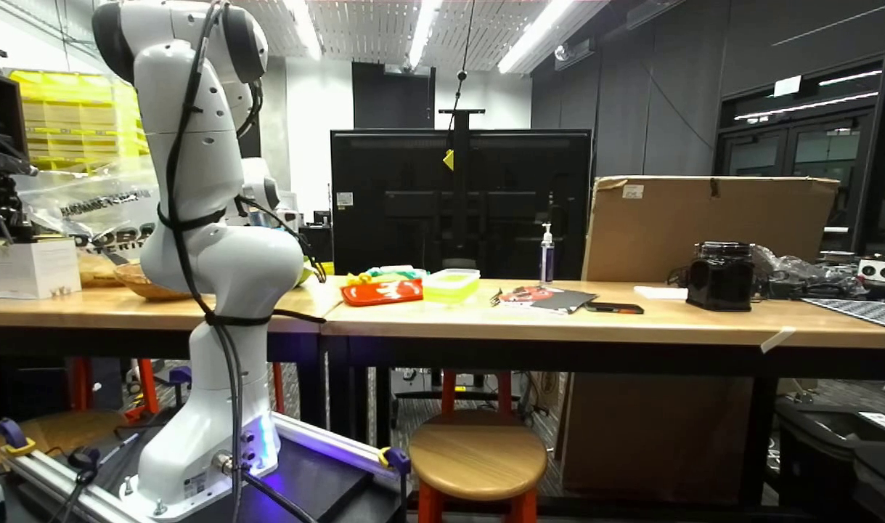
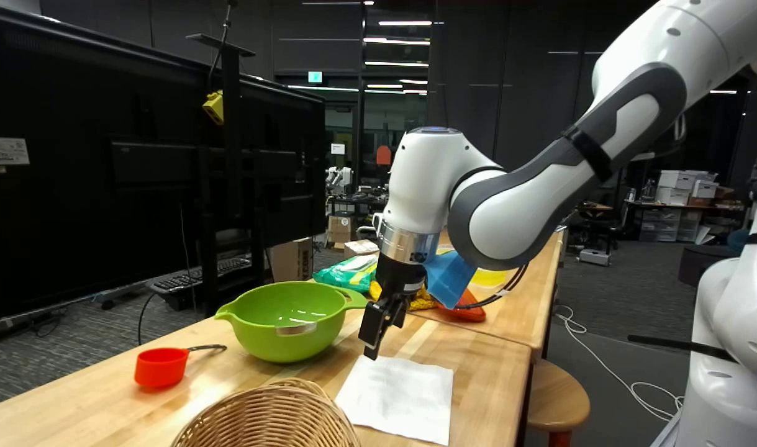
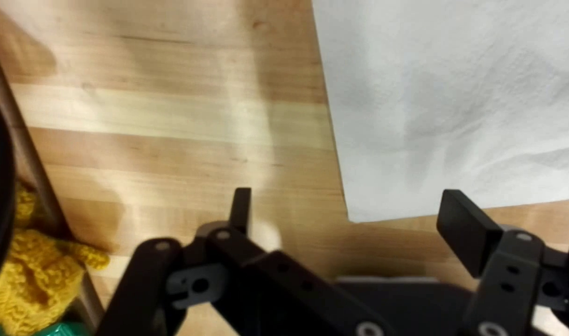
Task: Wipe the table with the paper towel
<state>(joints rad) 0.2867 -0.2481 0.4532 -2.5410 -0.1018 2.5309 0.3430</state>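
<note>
The paper towel (image 2: 403, 397) is a white square sheet lying flat on the light wooden table (image 2: 484, 366). It also fills the upper right of the wrist view (image 3: 452, 93). My gripper (image 2: 383, 340) points down, above the towel's far corner beside the green bowl. In the wrist view my gripper (image 3: 347, 205) is open, with its black fingers wide apart. One towel corner shows between the fingertips, and nothing is held. The table (image 1: 442, 323) also shows in an exterior view, where the arm hides the gripper and I cannot see the towel.
A green bowl (image 2: 291, 323) stands left of the gripper, with a red measuring cup (image 2: 161, 367) to its left. A wicker basket (image 2: 266, 419) is at the near edge. A yellow knitted item (image 3: 32, 275), a green bag (image 2: 350, 273) and a red pouch (image 2: 465, 312) lie behind.
</note>
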